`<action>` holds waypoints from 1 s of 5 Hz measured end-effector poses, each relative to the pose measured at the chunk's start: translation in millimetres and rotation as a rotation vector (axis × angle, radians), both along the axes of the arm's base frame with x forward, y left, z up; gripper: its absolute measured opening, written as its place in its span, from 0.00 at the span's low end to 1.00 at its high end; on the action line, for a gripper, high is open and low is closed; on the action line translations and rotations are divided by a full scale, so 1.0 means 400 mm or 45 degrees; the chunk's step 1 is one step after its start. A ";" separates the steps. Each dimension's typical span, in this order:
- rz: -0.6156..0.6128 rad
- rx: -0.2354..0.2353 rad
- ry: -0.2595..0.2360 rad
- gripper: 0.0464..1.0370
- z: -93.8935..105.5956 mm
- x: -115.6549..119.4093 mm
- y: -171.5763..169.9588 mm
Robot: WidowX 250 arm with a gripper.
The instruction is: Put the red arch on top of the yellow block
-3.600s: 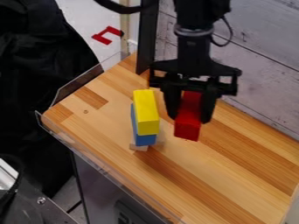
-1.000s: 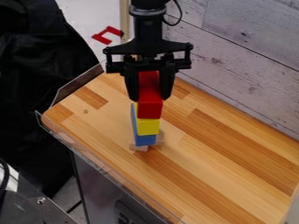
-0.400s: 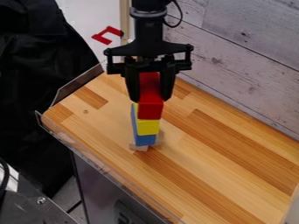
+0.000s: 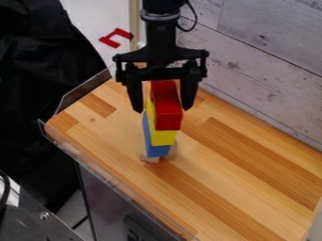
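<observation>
Release step in hand, looks nearly complete. Gripper point(image 4: 163, 110) spread wide, clamping nothing; contact at 3 o'clock finger point(image 4: 190, 94) hard to tell. Red arch point(image 4: 168, 113) atop yellow block point(image 4: 164, 138), between fingers. Next: straight lift, no nudge.

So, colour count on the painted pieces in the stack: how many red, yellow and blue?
Red arch: 1
Yellow block: 1
Blue block: 1
Total: 3
</observation>
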State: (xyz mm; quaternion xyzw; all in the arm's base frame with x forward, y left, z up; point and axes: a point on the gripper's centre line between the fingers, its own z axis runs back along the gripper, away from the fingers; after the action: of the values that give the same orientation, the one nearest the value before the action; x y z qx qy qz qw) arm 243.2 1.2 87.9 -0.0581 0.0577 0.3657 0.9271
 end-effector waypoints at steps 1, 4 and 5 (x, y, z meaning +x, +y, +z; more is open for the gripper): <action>0.056 -0.029 -0.012 0.96 0.005 -0.005 0.005; 0.051 0.023 -0.119 0.96 0.084 -0.018 0.008; -0.036 0.068 -0.209 0.96 0.123 -0.007 -0.018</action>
State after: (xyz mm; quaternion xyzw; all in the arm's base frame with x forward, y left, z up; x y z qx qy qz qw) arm 240.4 -6.1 137.0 -0.0622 -0.0274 0.3478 0.9351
